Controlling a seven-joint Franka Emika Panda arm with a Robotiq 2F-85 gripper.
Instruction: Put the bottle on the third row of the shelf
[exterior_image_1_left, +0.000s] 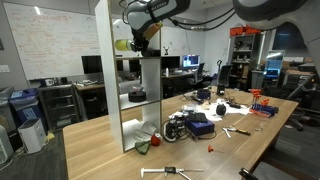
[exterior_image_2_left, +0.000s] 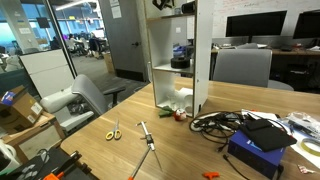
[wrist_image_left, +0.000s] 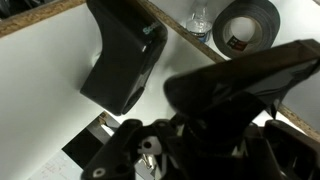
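Placing seems in hand: the bottle (exterior_image_1_left: 122, 45) is just beside the end effector (exterior_image_1_left: 134, 41), inside an upper compartment of the shelf (exterior_image_1_left: 150, 90). Whether the end effector pinches the bottle cannot be told. The next move calls for confirming the third row and releasing gently.

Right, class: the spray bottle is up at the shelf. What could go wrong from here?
The bottle is beside the claw near the front edge of the shelf; it might clip the upright.
The wrist view shows a black box, tape roll and clear bottle close by; the claw could knock them.
The shelf is tall and narrow; a push may rock it.
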